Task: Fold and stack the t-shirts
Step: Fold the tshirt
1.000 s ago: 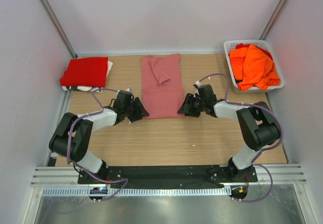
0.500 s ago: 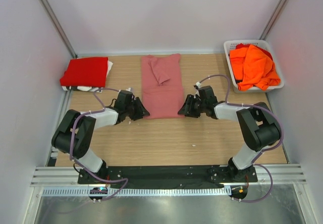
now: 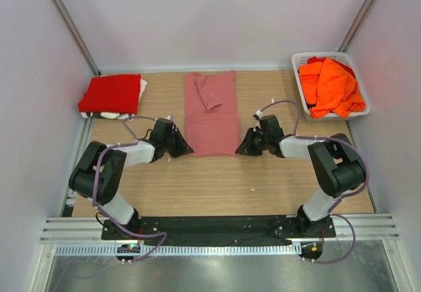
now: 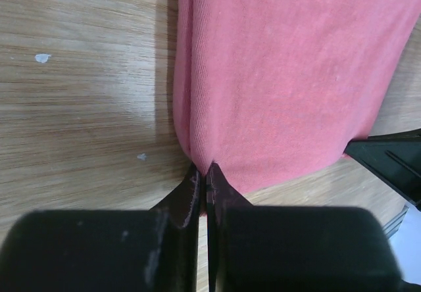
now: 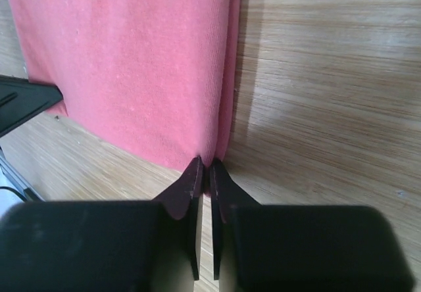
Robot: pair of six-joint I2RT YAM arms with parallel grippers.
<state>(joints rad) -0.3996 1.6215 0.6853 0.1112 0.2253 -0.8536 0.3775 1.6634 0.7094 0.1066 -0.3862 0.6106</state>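
Note:
A dusty rose-pink t-shirt (image 3: 210, 113) lies as a long folded strip in the middle of the table. My left gripper (image 3: 185, 150) is shut on its near left corner (image 4: 197, 154). My right gripper (image 3: 242, 150) is shut on its near right corner (image 5: 217, 150). Both sit low at the table surface. A folded red t-shirt (image 3: 112, 93) lies at the back left on something white. Orange t-shirts (image 3: 331, 87) are heaped in the white basket (image 3: 300, 60) at the back right.
The wooden table (image 3: 217, 187) runs to side walls left and right. The other arm's black fingertip shows at the edge of each wrist view (image 4: 388, 160) (image 5: 26, 101). Cables loop over both arms.
Both grippers have slid slightly toward the near edge with the pink shirt's near corners, and the shirt's near hem has come a little nearer with them.

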